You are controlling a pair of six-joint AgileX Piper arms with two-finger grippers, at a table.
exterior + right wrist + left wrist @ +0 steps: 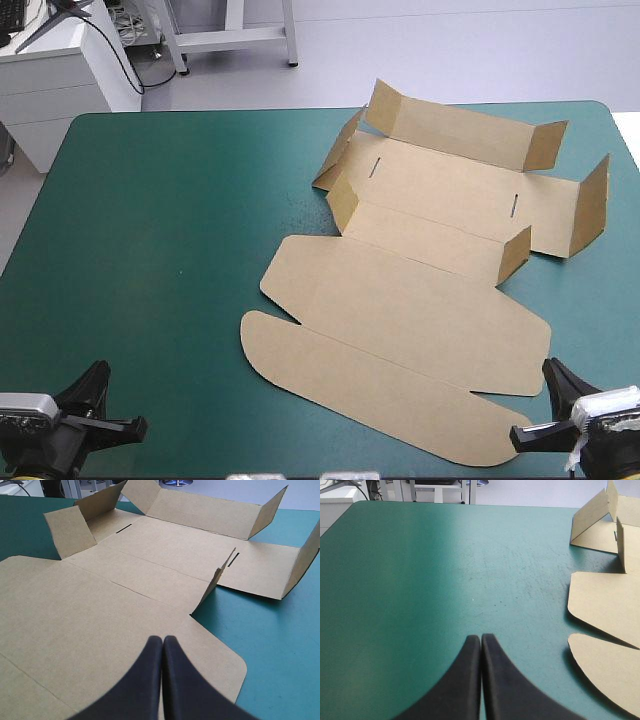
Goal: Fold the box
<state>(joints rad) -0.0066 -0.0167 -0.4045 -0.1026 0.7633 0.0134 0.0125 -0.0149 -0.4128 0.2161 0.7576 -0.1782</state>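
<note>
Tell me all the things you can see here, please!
box: one, brown, on the right half of the table; a cut sheet lying mostly flat, with rounded flaps at the near end and several small flaps standing up at the far end.
table: one, teal-green cover; its left half is bare.
left gripper: one, black fingers shut together, at the near left over bare cover, with the box off to its side.
right gripper: one, black fingers shut together, at the near right, above the near part of the box.
</note>
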